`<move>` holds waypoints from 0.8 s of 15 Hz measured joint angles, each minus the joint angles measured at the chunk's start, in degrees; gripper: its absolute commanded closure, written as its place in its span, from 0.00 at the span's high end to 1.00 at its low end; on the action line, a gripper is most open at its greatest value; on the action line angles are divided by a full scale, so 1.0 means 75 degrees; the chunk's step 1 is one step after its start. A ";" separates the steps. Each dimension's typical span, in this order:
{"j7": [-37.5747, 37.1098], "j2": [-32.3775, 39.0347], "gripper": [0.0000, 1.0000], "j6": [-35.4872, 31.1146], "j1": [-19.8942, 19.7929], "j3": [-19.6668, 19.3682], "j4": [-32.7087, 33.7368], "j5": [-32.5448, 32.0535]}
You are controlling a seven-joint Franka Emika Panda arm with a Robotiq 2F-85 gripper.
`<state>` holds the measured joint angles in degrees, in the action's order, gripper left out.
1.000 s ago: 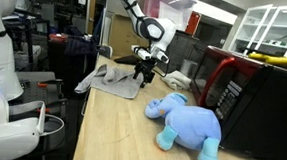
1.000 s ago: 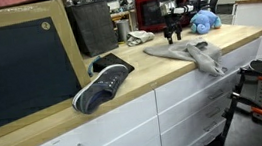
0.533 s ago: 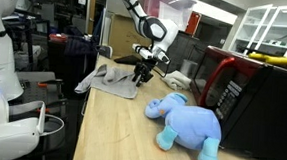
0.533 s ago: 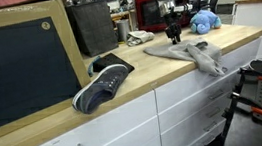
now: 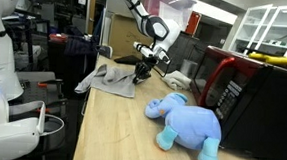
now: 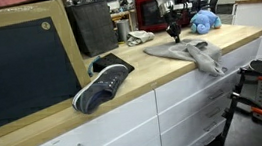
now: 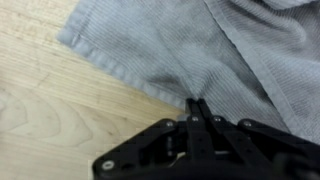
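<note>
Change since earlier: gripper (image 5: 139,78) fingers, spread wide a second ago, have drawn together; the arm sits over much the same spot.
Gripper state: closed, fingertips (image 7: 197,103) pressed together and pinching the hem of the grey cloth (image 7: 200,50), as the wrist view shows.
Cloth position: lies rumpled on the wooden tabletop (image 7: 60,110), near its far end in an exterior view (image 5: 108,81); one end hangs over the front edge in an exterior view (image 6: 184,54).
Contact point: on the cloth's border, just inside where fabric meets bare wood.
Handling, as a judgement: light, soft and limp, so it will drape and trail from whatever point is pinched; not fragile. The ribbed weave should give decent friction, though a thin pinch of hem could slip out.
Where to take hold, as a judgement: a hem or a raised fold, with enough fabric between the fingers to bite.
Nearby: blue plush elephant (image 5: 186,121) beside the cloth and apart from it; red-and-black microwave (image 5: 238,91) behind it; dark shoe (image 6: 102,85) well apart along the tabletop.
</note>
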<state>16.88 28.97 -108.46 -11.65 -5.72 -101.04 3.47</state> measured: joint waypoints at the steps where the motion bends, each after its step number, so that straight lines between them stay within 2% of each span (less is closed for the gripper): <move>1: -0.0001 0.0036 0.01 -0.0001 -0.0014 0.0000 0.0081 0.0006; 5: -0.0112 0.0319 0.01 -0.0360 -0.0136 0.0000 0.0648 0.0267; 12: -0.0866 0.1542 0.01 -0.1791 -0.0454 -0.0005 0.2347 0.0593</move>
<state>10.38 40.53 -121.90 -15.05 -5.76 -83.43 7.93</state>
